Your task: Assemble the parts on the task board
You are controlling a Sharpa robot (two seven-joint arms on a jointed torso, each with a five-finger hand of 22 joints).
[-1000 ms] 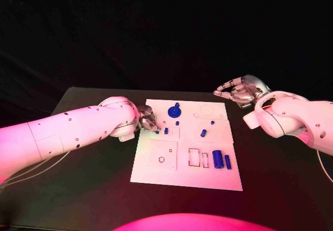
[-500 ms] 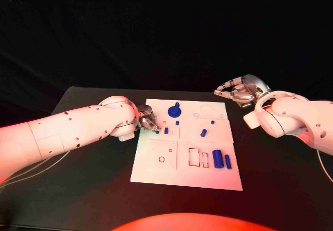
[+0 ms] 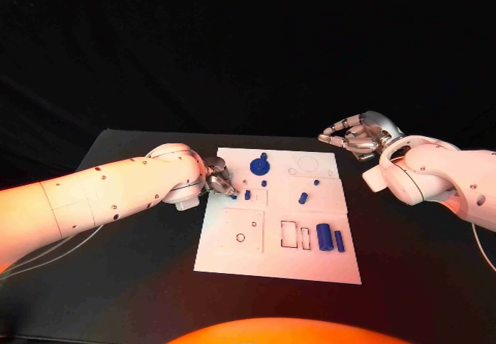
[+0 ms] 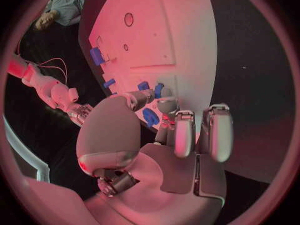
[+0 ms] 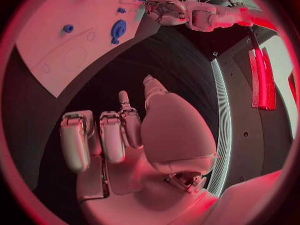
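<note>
The white task board (image 3: 279, 261) lies in the middle of the black table. My left hand (image 3: 219, 178) hangs over the board's left edge. In the left wrist view its thumb and one finger (image 4: 166, 107) pinch a small blue part (image 4: 150, 117). Two more small blue parts (image 4: 157, 90) stand just beyond the fingertips. A blue disc with a knob (image 3: 259, 167) sits near the far edge. A blue peg (image 3: 303, 198) stands mid-board, and a thick blue cylinder (image 3: 325, 236) lies beside a thin one (image 3: 339, 241). My right hand (image 3: 357, 136) hovers off the board's far right corner, loosely curved and holding nothing.
Outlined recesses (image 3: 289, 234) and a small ring (image 3: 240, 237) mark the near half of the board. Bare black table (image 3: 413, 244) surrounds the board on every side. The table's far edge runs just behind both hands.
</note>
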